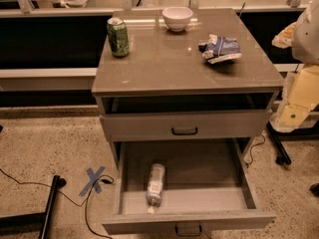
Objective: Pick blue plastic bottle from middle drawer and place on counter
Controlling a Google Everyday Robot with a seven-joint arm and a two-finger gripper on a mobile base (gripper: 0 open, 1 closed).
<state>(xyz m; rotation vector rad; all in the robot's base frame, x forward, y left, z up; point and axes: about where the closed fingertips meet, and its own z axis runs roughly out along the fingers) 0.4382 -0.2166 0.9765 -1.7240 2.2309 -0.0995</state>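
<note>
Nearest me, the middle drawer [249, 183] stands pulled fully out, and the blue plastic bottle [155, 183] lies on its side on the drawer floor, left of centre, white cap pointing at the drawer front. From the claw [286, 35], which I take to be the pale tip on the white arm at the right edge, well above the counter [169, 68], the bottle is well below, well off to the left and nearer to me. I cannot tell whether the claw is apart or together; it holds nothing that I can see.

My worries, judged from here:
- The bottle is round and light, so a touch from one side would probably roll it toward a drawer wall.
- The drawer is deep, with a closed drawer [184, 125] and the surface's edge hanging above its back. A steep descent from the right may clip that edge.

Farther out on the surface, the crumpled snack bag [220, 49] sits just left of the claw, where a swing could sweep it. The green soda can [118, 36] and the white bowl [177, 18] stand farther left.
</note>
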